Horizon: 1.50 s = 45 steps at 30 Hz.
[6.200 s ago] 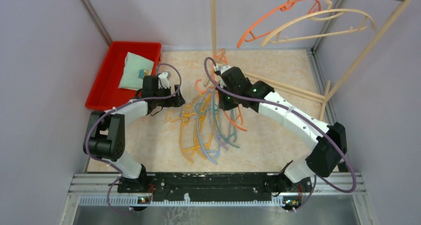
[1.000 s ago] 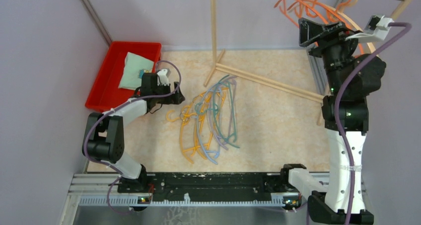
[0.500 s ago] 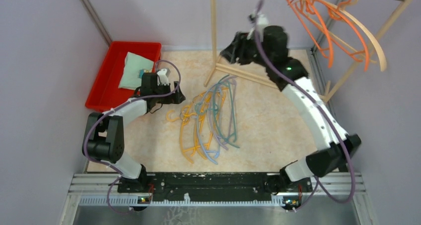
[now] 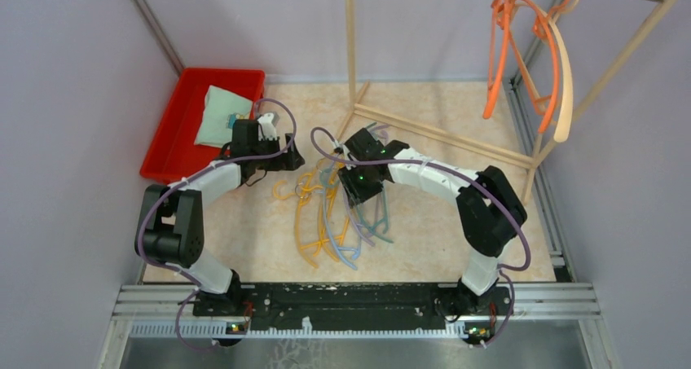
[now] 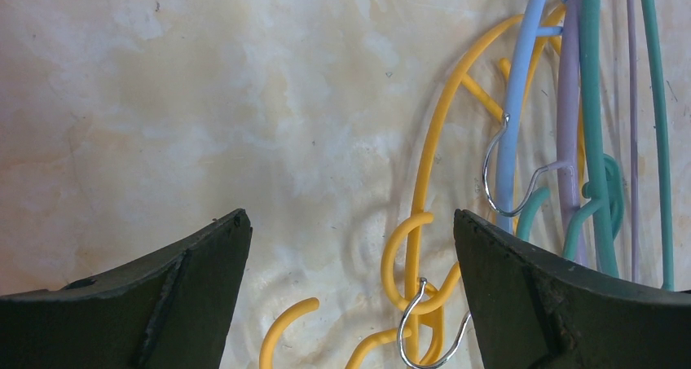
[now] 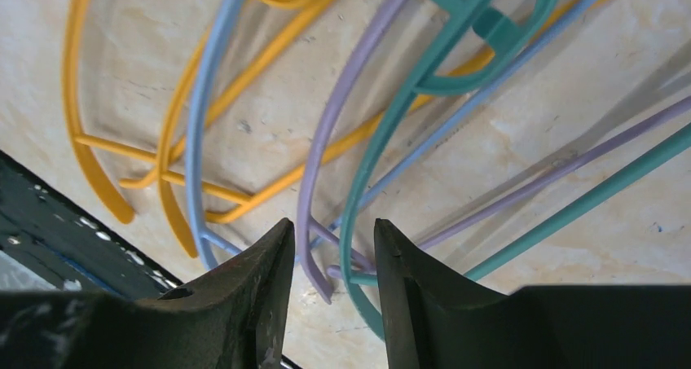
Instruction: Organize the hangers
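A pile of hangers [image 4: 342,214] in yellow, light blue, lavender and teal lies on the table centre. Two orange hangers [image 4: 509,43] and a beige hanger [image 4: 564,76] hang on the rail at top right. My left gripper [image 4: 281,159] is open at the pile's left edge; in its wrist view the gripper [image 5: 349,222] straddles the yellow hanger hooks [image 5: 424,182], apart from them. My right gripper [image 4: 358,183] sits low over the pile. In its wrist view the gripper [image 6: 332,226] is narrowly open, with a lavender strand [image 6: 326,149] and a teal strand [image 6: 383,133] in the gap.
A red bin [image 4: 175,133] holding a folded cloth [image 4: 220,116] stands at back left. The rack's wooden upright [image 4: 350,43] and its floor bar [image 4: 440,133] lie just behind the pile. A slanted pole [image 4: 603,76] stands at right. Purple walls enclose the table.
My right arm has come down from the rail at top right to the pile on the table. The orange hangers on the rail have swung to hang more vertically. The left arm has not moved.
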Available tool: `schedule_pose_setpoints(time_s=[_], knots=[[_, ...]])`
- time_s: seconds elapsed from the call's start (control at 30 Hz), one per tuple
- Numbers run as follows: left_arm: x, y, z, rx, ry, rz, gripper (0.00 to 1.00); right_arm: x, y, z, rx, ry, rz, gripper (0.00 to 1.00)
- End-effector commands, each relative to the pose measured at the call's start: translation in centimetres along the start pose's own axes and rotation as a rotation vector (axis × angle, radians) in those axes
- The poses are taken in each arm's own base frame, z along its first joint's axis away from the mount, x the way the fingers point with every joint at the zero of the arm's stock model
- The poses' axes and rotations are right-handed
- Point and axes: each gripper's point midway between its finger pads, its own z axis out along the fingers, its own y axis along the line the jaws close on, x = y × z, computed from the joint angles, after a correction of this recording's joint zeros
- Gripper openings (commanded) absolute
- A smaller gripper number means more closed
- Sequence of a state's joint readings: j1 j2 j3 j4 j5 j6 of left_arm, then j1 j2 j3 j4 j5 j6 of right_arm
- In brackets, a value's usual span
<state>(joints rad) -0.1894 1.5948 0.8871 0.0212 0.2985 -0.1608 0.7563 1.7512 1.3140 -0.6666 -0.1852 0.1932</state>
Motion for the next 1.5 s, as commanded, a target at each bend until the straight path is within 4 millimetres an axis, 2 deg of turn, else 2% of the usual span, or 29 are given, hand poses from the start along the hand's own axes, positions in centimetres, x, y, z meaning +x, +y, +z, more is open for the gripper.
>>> schedule_pose_setpoints(time_s=[0.0,0.23,0.57,0.63,0.73,0.8,0.83,0.93,1.07,1.2,1.3,1.37,1.47], knots=[[0.2,-0.4,-0.5,0.018,-0.003,-0.007,0.99,0.5,-0.9,1.3,0.010,-0.012,-0.014,0.40],[0.8,-0.4,-0.6,0.019,0.004,-0.009,0.99,2.0,-1.6,2.8,0.025,0.007,0.004,0.40],[1.2,-0.1,-0.7,0.008,0.014,-0.002,0.99,4.2,-1.6,5.0,-0.010,0.058,0.024,0.38],[1.2,-0.1,-0.8,0.007,0.012,-0.001,0.99,4.5,-1.8,5.2,-0.001,0.064,0.026,0.34],[1.1,-0.1,-0.8,0.005,0.010,0.001,0.99,4.0,-1.7,4.5,0.006,0.055,0.017,0.18],[1.0,-0.1,-0.9,0.003,0.007,0.005,0.99,3.1,-1.6,3.2,0.017,0.037,0.015,0.04],[1.0,-0.1,-0.9,0.001,0.005,0.006,0.99,2.4,-1.6,2.3,0.027,0.019,0.012,0.00],[0.7,-0.1,-1.1,-0.001,-0.003,0.010,0.99,0.2,-0.8,-1.2,0.033,-0.051,0.005,0.00],[0.6,-0.1,-1.3,-0.006,-0.011,0.012,0.99,-3.5,1.4,-7.2,-0.011,-0.198,0.007,0.00],[0.5,0.0,-1.4,-0.012,-0.015,0.017,0.99,-6.4,2.7,-10.9,-0.050,-0.294,0.042,0.00],[0.6,0.1,-1.4,-0.018,-0.012,0.020,0.99,-9.1,2.7,-12.9,-0.043,-0.386,0.084,0.00],[0.5,0.1,-1.4,-0.016,-0.016,0.021,0.99,-11.7,2.7,-14.6,-0.028,-0.499,0.115,0.00],[0.4,0.1,-1.4,-0.019,-0.018,0.020,0.98,-17.0,3.4,-17.9,-0.058,-0.701,0.143,0.00]])
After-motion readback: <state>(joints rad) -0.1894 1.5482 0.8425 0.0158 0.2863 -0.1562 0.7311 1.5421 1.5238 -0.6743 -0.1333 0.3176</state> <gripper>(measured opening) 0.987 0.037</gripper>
